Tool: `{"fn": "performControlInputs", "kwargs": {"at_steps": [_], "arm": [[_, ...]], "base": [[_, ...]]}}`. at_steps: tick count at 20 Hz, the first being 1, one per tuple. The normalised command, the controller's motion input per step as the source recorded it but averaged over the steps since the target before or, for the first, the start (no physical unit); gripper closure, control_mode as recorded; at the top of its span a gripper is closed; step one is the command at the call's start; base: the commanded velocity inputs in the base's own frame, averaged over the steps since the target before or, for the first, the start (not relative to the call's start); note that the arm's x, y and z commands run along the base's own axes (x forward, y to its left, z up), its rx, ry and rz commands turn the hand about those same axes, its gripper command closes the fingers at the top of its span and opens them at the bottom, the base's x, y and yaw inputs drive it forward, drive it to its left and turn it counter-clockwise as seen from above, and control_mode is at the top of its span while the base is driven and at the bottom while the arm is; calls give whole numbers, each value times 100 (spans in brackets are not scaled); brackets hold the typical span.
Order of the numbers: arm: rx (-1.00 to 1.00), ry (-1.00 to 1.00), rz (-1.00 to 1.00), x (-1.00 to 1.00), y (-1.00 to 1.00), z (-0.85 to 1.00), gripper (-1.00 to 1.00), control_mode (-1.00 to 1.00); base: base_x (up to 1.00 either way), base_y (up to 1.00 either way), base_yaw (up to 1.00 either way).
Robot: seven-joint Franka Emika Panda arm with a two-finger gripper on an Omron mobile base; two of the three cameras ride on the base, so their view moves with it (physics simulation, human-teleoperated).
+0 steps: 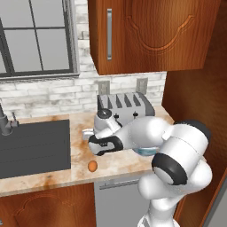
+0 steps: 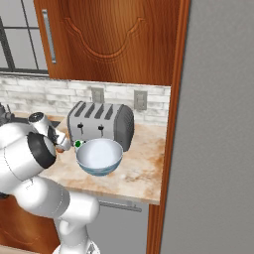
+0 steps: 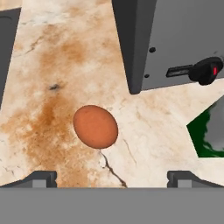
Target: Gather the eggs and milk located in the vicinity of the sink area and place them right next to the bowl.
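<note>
A: Containers?

B: 1 bowl (image 2: 99,156), pale blue-white with a glossy inside, on the marble counter (image 2: 136,173) just in front of the silver 4-slot toaster (image 2: 100,123). Nothing lies inside it. The sink (image 1: 33,146) is a dark grey basin at the counter's left, faucet (image 1: 4,122) at its back edge; what shows of the basin holds nothing.

A: Eggs?

B: 1 egg (image 1: 92,166) in the left base view, orange-brown, lying on the counter between sink and toaster, near the front edge. In the hand view an egg (image 3: 95,126) lies on its side on a rust-stained patch, long axis running upper left to lower right in that frame, smooth and unmarked, below the toaster's (image 3: 175,43) corner.

A: Milk?

B: Only a green cap (image 2: 78,144) peeks out by the bowl's left rim; a dark green and grey patch (image 3: 210,133) sits at the hand view's right edge.

A: Gripper?

B: The gripper (image 3: 113,178) hangs over the counter above the egg, fingertips (image 3: 41,178) spread wide, nothing between them.
</note>
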Motion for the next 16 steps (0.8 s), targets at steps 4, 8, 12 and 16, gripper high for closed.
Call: {"fn": "performControlInputs", "kwargs": {"at_steps": [4,8,12,16], "arm": [[3,5,-10,10,8,-15,-100,-100],[0,2,-8,10,22,-16,-100,-100],[0,2,-8,18,24,-9,-100,-100],[0,0,-7,18,15,-9,-100,-100]], "base": [[0,0,0],[0,0,0],[0,0,0],[0,0,0]]}}
